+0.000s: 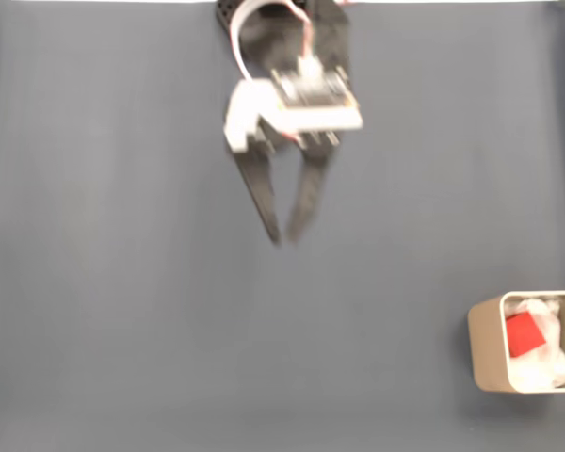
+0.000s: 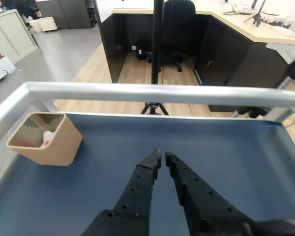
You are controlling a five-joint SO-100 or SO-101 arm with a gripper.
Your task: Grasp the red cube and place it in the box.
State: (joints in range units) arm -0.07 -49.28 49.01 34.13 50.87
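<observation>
Lower right of the fixed view: the box, beige-tan, rounded corners, thin walls, cut off by the frame edge. Inside it, the red cube lies against crumpled white lining. Cube sits toward the left side of the box interior, bright red, matte, one flat face toward the camera, much smaller than the box.

Upper centre of the same view: the tool, blurred, hanging over bare blue-grey bench, well apart from the box. Two dark fingers taper down to tips that nearly meet; nothing between them. Wrist view agrees: the tool shows its tips almost touching, a thin gap only, holding nothing.

Wrist view, left side of the frame: the box again, standing near a metal rail that edges the bench. A sliver of red cube and white lining just visible past the near wall.

Judgement on progress: cube in box, so the placing looks done. Tool is empty and away from the box. Little appears left beyond the arm returning to rest.
</observation>
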